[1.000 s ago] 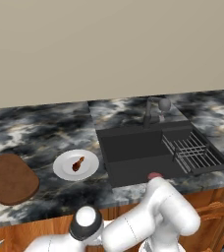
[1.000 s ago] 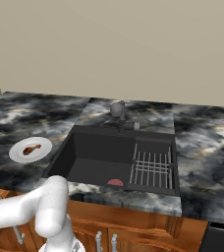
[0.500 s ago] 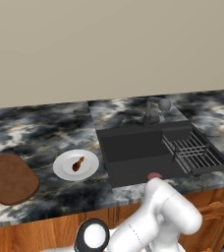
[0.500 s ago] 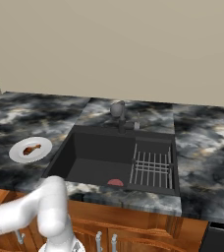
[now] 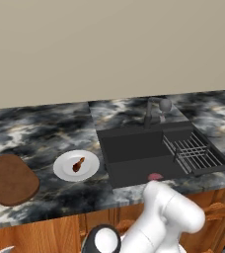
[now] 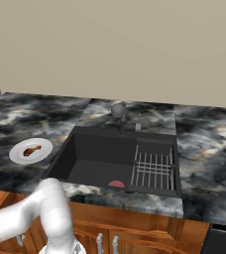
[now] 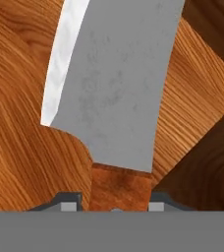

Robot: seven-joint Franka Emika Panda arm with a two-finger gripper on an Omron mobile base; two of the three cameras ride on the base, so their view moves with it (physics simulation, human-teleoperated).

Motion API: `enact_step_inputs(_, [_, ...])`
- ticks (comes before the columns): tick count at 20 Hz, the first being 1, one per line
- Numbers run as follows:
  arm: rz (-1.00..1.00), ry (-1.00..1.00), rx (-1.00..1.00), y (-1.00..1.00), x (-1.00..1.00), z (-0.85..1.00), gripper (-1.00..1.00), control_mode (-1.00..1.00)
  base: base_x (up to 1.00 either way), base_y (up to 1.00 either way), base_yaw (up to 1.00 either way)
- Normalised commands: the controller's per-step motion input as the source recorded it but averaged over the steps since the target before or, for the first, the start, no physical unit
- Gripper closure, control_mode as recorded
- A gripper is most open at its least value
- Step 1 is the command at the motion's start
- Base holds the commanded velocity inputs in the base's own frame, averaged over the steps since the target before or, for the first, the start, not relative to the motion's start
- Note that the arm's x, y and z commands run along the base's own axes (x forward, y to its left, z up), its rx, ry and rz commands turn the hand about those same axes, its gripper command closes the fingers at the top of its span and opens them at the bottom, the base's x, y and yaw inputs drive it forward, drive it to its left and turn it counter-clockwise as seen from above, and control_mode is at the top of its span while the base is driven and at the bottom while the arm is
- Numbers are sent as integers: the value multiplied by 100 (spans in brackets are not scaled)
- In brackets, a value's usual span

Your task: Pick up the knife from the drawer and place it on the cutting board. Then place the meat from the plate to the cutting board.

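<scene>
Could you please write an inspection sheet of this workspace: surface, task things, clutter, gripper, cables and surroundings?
Surface: dark marbled counter with a black sink set into it.
Task things: meat lies on the white plate; cutting board beside the plate is bare; knife lies over the wooden drawer, its handle between the fingertips.
Clutter: pink-red lump and wire rack in the sink.
Gripper: gripper straddles the knife handle; a firm clamp cannot be confirmed.
Cables: nothing seen.
Surroundings: faucet behind the sink, plain beige wall, wooden cabinet doors below.
</scene>
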Motion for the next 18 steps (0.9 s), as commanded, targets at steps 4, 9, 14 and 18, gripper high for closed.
enact_step_inputs(4, [-24, -5, 9, -75, 0, 52, 100, -100, 0, 0, 0])
enact_step_inputs(9, [-22, -7, 10, -79, 0, 46, 100, -100, 0, 0, 0])
enact_step_inputs(14, [-8, -3, 7, -65, 0, 47, 100, -100, 0, 0, 0])
enact_step_inputs(18, [-7, 0, 8, -68, 6, 43, 100, -100, 0, 0, 0])
